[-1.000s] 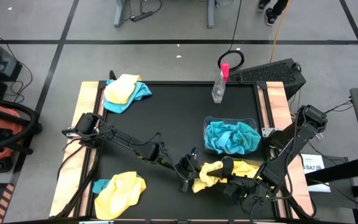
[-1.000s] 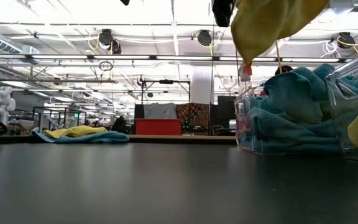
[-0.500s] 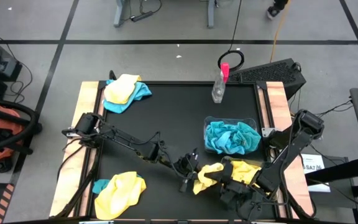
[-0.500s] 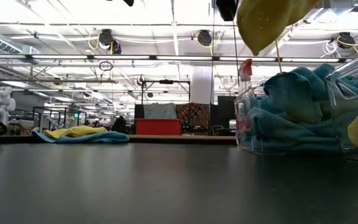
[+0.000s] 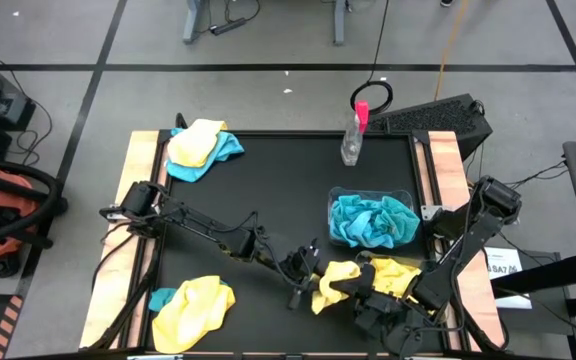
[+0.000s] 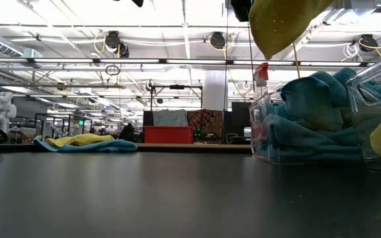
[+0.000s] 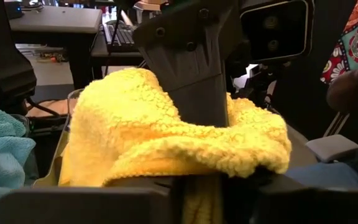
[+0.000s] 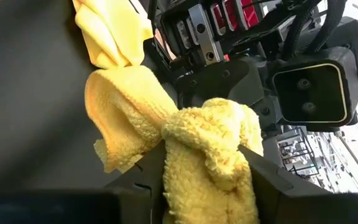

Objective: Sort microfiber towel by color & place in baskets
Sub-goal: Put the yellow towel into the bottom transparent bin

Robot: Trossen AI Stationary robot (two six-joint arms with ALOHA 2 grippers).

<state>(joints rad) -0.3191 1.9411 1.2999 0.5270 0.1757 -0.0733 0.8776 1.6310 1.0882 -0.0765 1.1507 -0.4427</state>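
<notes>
Both grippers meet near the table's (image 5: 268,180) front edge: the left gripper (image 5: 306,278) and the right gripper (image 5: 360,283) each clench the yellow towel (image 5: 336,280), beside the baskets (image 5: 373,220) by the right edge.

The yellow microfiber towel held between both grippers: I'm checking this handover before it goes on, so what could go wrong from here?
1. Both the left gripper and the right gripper are bunched into the fluffy yellow microfiber towel, held clear of the black table; if neither grips firmly, it may drop short.
2. A loose yellow corner hangs near the clear plastic basket of teal towels and could catch on its rim.
</notes>
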